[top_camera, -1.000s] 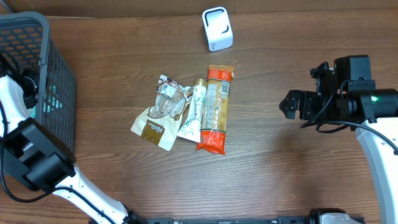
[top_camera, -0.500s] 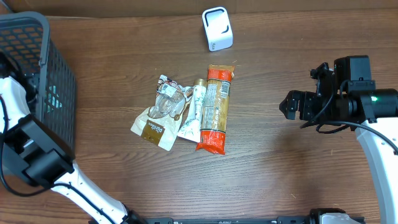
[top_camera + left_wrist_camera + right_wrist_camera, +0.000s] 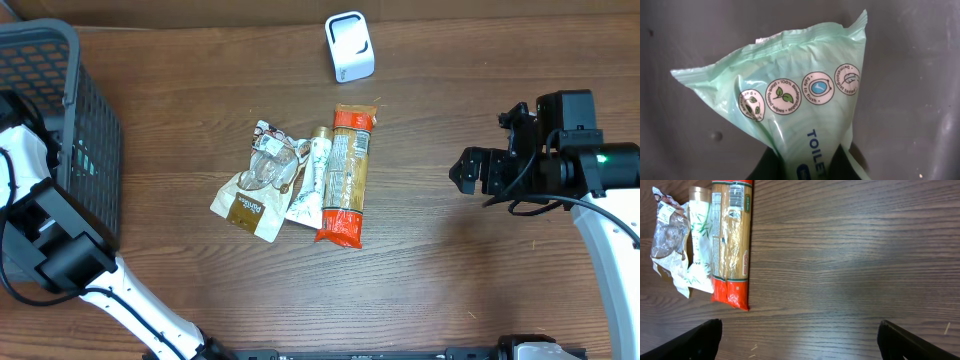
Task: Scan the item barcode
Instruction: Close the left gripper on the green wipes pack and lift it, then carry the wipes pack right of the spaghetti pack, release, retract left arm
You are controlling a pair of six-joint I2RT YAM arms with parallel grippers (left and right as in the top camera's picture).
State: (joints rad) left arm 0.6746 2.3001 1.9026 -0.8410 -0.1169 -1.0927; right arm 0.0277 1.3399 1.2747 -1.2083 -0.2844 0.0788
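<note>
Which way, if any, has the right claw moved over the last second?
No, it has not moved. The right claw stays the same distance right of the orange pasta packet in the overhead view.

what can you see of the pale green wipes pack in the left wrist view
The pale green soft plastic wipes pack is crinkled, with a crimped seal along its top edge, four round icons and blue lettering reading TOILET. The left hand pinches its lower end; a grey surface lies behind.
</note>
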